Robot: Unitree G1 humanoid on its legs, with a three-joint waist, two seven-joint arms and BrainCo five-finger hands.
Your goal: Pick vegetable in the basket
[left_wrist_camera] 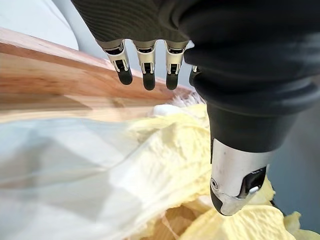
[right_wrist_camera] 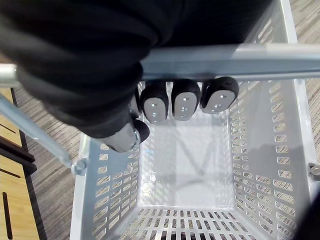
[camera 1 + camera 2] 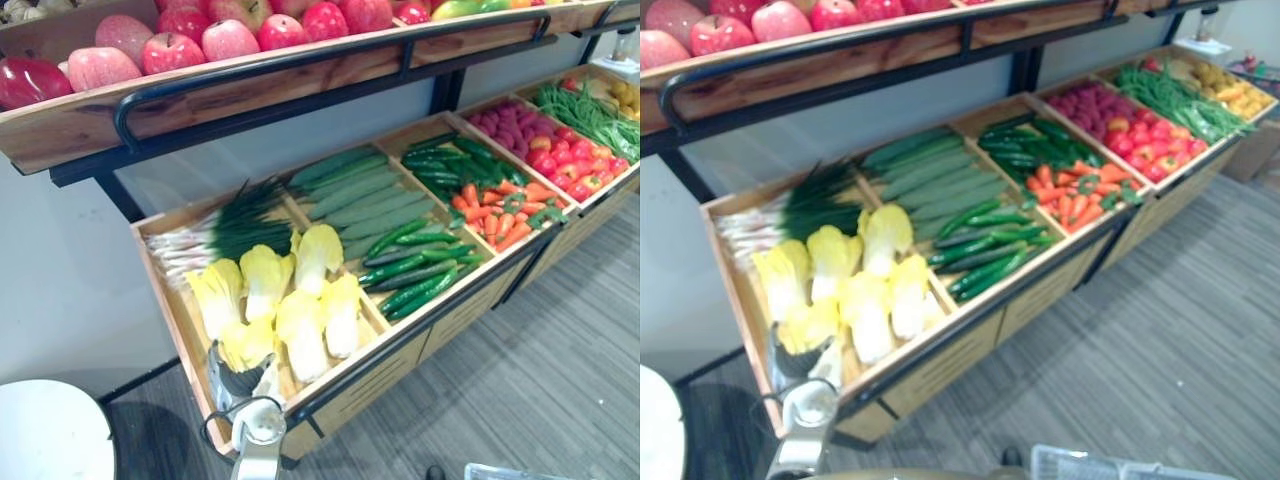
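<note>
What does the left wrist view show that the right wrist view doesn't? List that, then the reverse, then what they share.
Left wrist view: the left hand, fingers straight, over yellow cabbage beside the wooden crate rim. Right wrist view: the right hand curled round the basket handle, the grey basket below with nothing in it, and striped floor. Shared: each hand's dark cover and dark-tipped fingers.

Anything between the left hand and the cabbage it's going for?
Nothing visible. The left hand hovers open right over the yellow cabbage, with no other produce between them. The right hand grips the handle of the empty basket.
</note>
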